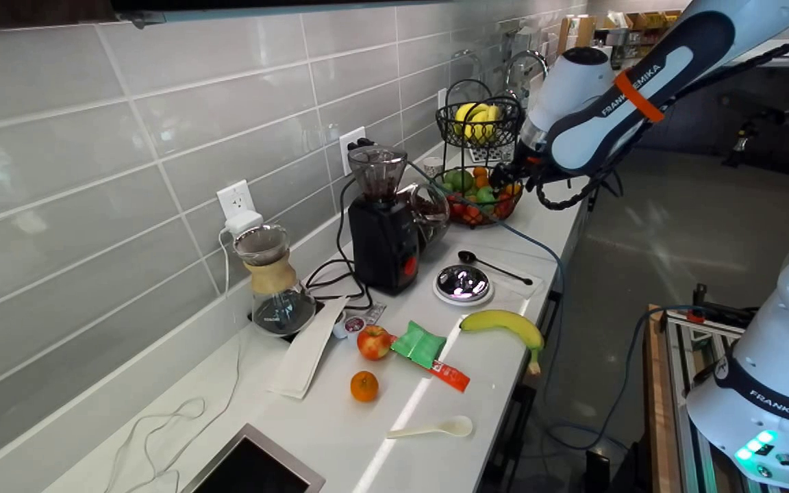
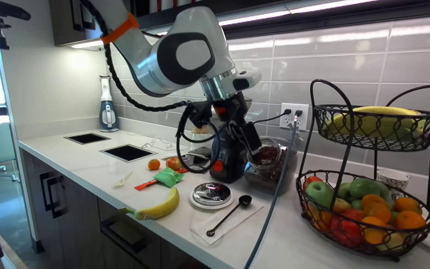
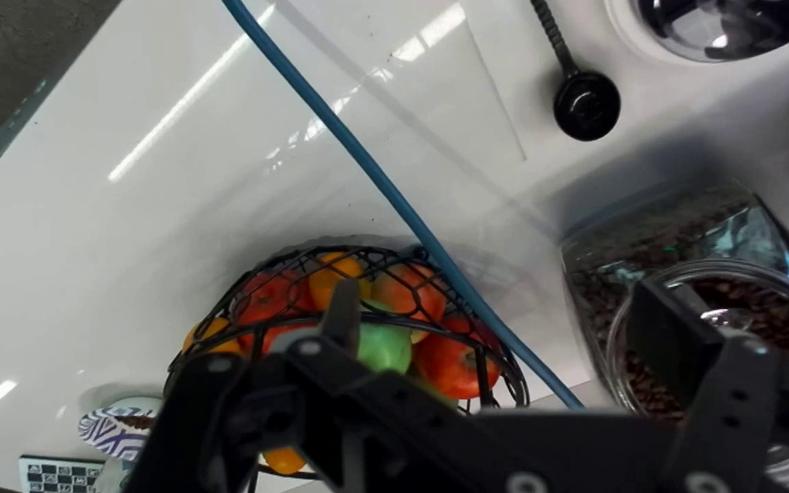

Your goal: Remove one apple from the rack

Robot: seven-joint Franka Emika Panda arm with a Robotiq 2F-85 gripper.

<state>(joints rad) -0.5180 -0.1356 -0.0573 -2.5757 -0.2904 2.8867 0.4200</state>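
The rack is a black wire two-tier stand; it shows in both exterior views and in the wrist view. Bananas lie in its top basket. Its lower basket holds several light-green apples, red fruits and oranges. One green apple sits at the near-left rim in an exterior view. A green apple also shows in the wrist view, partly behind a finger. My gripper is open, with its fingers wide apart and nothing between them. In an exterior view the gripper is left of the rack, near the jar.
A glass jar of coffee beans stands beside the rack, with a black grinder behind it. A blue cable crosses close to the basket. A silver lid, a black scoop and a banana lie on the counter.
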